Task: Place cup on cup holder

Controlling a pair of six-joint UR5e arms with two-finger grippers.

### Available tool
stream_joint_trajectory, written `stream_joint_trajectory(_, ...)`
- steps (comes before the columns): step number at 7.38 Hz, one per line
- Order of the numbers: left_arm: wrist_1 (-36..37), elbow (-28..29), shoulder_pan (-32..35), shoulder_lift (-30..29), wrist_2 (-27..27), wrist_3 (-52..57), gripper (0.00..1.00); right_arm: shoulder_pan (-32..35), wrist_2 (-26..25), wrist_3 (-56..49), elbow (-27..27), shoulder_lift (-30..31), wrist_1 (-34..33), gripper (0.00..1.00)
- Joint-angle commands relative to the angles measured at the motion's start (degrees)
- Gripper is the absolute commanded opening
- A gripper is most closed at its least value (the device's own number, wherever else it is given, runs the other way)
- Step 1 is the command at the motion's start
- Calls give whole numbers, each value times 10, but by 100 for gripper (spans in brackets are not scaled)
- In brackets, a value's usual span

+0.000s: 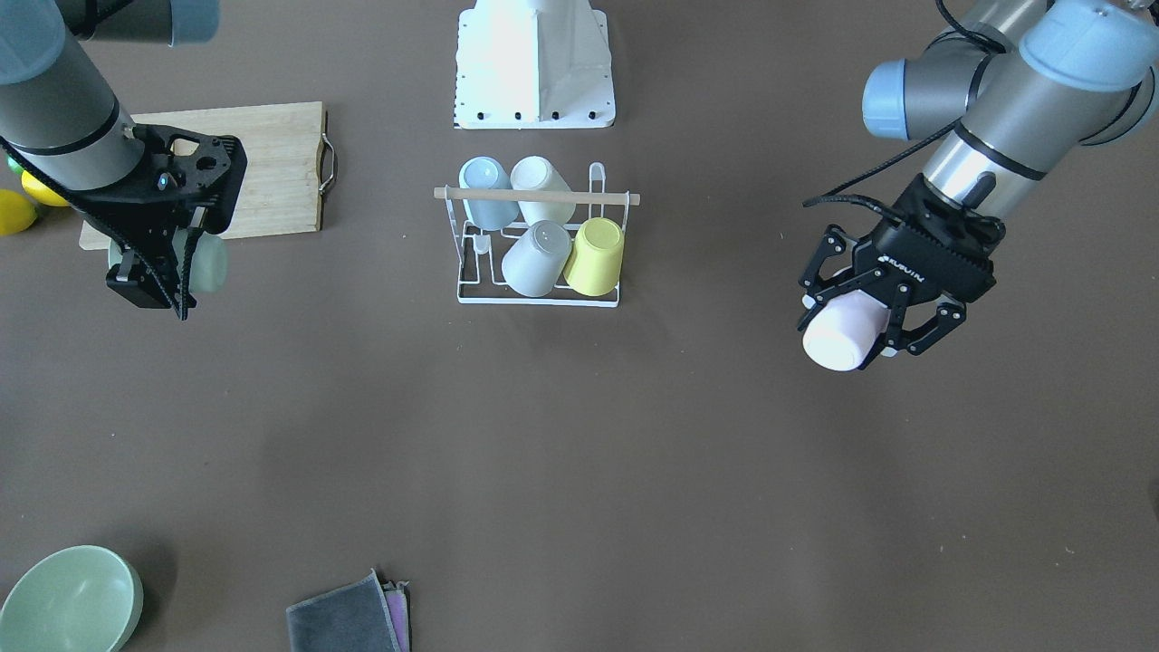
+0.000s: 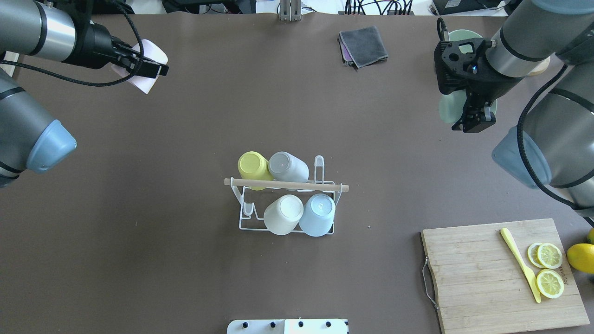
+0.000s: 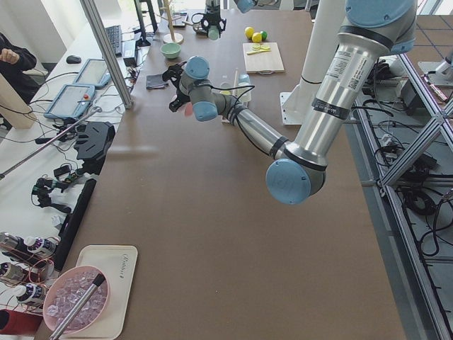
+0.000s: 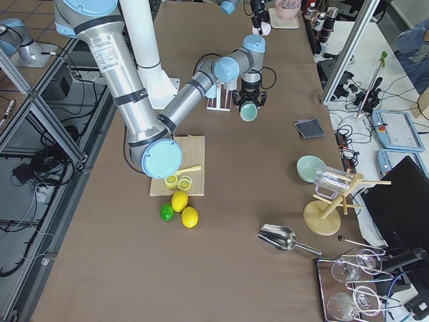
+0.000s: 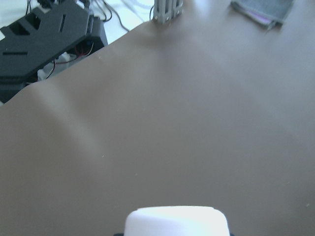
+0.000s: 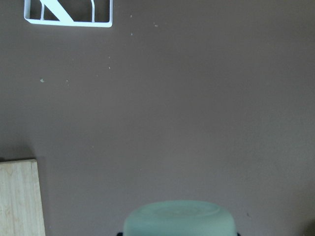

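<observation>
The cup holder (image 1: pixel 543 302), a white wire rack with a wooden rod on top (image 2: pixel 325 186), stands at the table's middle. It holds several upturned cups: yellow, grey, white and light blue. My left gripper (image 1: pixel 860 340) is shut on a pale pink cup (image 1: pixel 838 335), held above the table well off to the rack's side; it also shows in the overhead view (image 2: pixel 147 64) and left wrist view (image 5: pixel 176 221). My right gripper (image 1: pixel 158 294) is shut on a pale green cup (image 1: pixel 210 263), also seen overhead (image 2: pixel 450 107) and in the right wrist view (image 6: pixel 177 219).
A wooden cutting board (image 2: pixel 482 278) with lemon slices and a yellow knife lies near the right arm, whole lemons (image 2: pixel 581 257) beside it. A green bowl (image 1: pixel 68 599) and a folded grey cloth (image 1: pixel 349 620) sit at the operators' edge. The white robot base (image 1: pixel 534 63) stands behind the rack.
</observation>
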State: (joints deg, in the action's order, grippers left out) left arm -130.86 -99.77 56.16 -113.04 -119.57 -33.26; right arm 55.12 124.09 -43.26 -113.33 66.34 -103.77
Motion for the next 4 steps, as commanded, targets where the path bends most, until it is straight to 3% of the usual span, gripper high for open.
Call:
stream_joint_trajectory(1,-76,-7,-13,-2,36,-51,0,3,61,70,0,2,108,0)
stream_joint_trajectory(3,-218,-3,-51,25,51,-51,0,3,95,201,4,5,255,0)
stream_joint_trajectory(4,-262,-11,-72,33,86,-62,0,1,95,273,14,5,335,0)
